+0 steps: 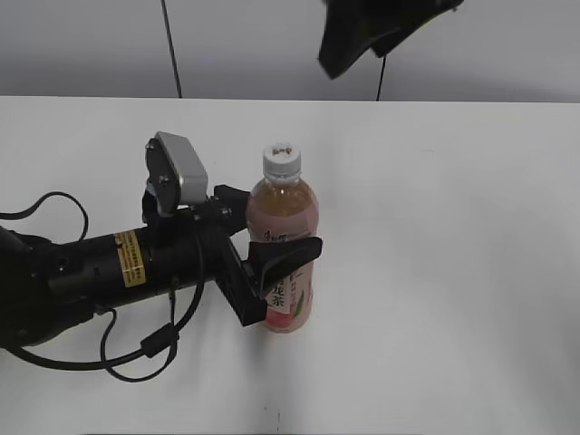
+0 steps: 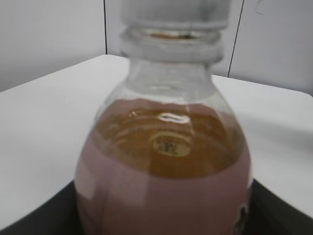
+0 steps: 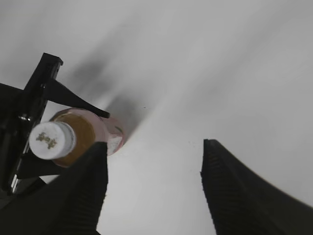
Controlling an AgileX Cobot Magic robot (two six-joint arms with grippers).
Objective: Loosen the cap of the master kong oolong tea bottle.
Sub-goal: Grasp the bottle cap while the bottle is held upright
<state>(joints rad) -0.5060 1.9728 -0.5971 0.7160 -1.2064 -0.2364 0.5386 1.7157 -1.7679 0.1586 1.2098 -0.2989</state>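
Observation:
The master kong oolong tea bottle (image 1: 283,254) stands upright on the white table (image 1: 453,227), with its pink-and-white label facing front. Its white cap (image 1: 282,160) sits on top. My left gripper (image 1: 272,272) is shut on the bottle's body at label height. In the left wrist view the bottle (image 2: 164,171) fills the frame, and the cap (image 2: 175,12) is blurred at the top. My right gripper (image 3: 154,169) is open and empty, high above the table. In its view, the cap (image 3: 51,140) and bottle (image 3: 88,129) lie to the left of its fingers.
The left arm's black body and cables (image 1: 100,272) lie across the table's left side. The right arm shows only as a dark shape (image 1: 381,32) at the top edge. A grey wall runs behind the table.

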